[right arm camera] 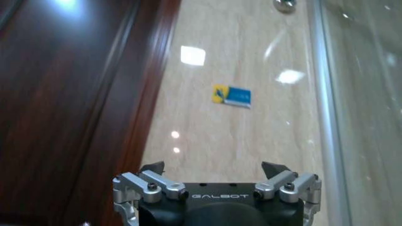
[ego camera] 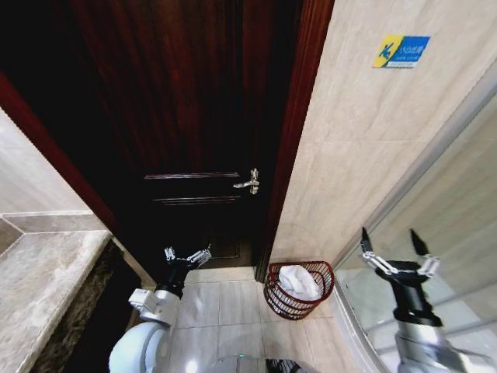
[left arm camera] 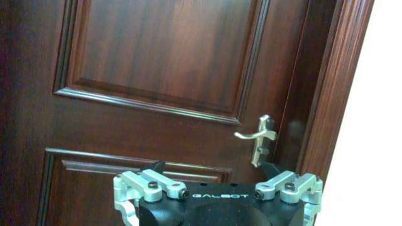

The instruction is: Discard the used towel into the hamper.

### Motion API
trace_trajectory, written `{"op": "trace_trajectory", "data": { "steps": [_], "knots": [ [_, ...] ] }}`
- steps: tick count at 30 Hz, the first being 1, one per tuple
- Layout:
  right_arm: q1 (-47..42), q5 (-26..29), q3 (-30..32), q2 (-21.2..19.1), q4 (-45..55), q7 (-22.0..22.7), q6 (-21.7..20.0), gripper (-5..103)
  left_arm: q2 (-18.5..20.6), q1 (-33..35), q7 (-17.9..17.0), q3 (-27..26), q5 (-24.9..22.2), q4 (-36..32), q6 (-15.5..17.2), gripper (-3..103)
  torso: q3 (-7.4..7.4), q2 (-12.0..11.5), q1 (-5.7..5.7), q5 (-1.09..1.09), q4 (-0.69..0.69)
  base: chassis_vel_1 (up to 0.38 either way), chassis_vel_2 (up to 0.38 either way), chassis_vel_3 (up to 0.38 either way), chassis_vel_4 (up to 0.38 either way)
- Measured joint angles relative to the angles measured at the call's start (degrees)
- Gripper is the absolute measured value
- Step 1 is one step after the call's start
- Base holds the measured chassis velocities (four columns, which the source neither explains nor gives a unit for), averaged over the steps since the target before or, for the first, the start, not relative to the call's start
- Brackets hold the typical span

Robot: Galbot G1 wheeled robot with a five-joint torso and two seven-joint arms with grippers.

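The hamper (ego camera: 318,271), a small round dark red wire basket, stands on the tiled floor against the beige wall beside the door frame. A white towel (ego camera: 298,281) lies crumpled inside it. My left gripper (ego camera: 186,256) is raised low on the left, open and holding nothing, pointing at the dark wooden door (left arm camera: 157,70); the same gripper (left arm camera: 215,165) shows in the left wrist view. Up at the right, beside the glass panel, my right gripper (ego camera: 394,241) is open and holds nothing. In the right wrist view that gripper (right arm camera: 213,165) faces the beige wall.
A dark wooden door (ego camera: 194,116) with a silver lever handle (ego camera: 250,183) is straight ahead. A stone countertop (ego camera: 39,287) runs along the left. A glass shower panel (ego camera: 450,210) stands at the right. A blue and yellow sticker (ego camera: 400,50) is on the wall. Pale floor tiles (ego camera: 225,311) lie between.
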Motion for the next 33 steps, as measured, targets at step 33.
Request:
{"op": "trace_trajectory", "data": {
  "steps": [33],
  "knots": [
    [4.1, 2.1, -5.6, -0.4, 0.3, -1.7, -3.8, 100, 0.0, 0.0, 0.0, 0.0, 0.0, 0.0, 0.0, 100, 0.00, 0.0, 0.00, 0.01, 0.01, -0.021, -0.022, 0.020, 0.023]
  ]
}}
